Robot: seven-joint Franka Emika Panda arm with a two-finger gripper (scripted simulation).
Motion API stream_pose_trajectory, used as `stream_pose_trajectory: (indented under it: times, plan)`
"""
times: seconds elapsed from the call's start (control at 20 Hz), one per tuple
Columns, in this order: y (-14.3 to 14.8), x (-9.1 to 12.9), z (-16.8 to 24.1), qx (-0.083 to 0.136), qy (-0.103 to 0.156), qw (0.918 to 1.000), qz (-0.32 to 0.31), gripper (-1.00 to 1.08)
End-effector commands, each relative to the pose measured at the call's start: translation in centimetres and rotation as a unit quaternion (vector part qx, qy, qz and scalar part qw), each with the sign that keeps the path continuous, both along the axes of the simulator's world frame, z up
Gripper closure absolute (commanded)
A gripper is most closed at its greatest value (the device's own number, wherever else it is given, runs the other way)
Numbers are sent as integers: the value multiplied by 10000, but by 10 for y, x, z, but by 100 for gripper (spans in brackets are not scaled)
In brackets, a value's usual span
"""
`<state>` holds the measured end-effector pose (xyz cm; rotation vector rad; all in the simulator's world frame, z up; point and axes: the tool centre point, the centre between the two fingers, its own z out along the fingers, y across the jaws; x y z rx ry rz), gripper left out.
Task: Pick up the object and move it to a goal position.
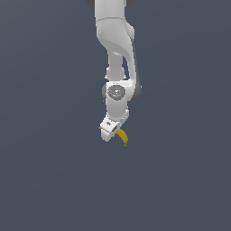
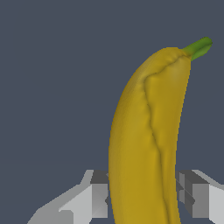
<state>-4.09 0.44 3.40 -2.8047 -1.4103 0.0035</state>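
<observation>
Plain backdrop (flat slate grey)

Surface: plain dark grey-blue ground, uniform, no visible edge or seam.
Items lying on it: none discernible.

The banana fills most of the shot, yellow with a crease down its skin and a green stem tip. The gripper has a finger pressed on each side of it.

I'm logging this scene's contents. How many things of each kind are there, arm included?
Banana: 1
Robot arm with its gripper: 1
Total: 2
</observation>
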Motion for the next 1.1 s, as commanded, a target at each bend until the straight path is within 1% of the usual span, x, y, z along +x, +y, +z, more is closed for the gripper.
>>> stream_pose_trajectory:
  times: [0.0,0.35,1.05]
  plan:
    - [-4,5,12,-1,-15,10000,-2,108]
    - [-22,24,62,5,-14,10000,0,108]
    - [-69,75,195,13,-15,10000,-4,108]
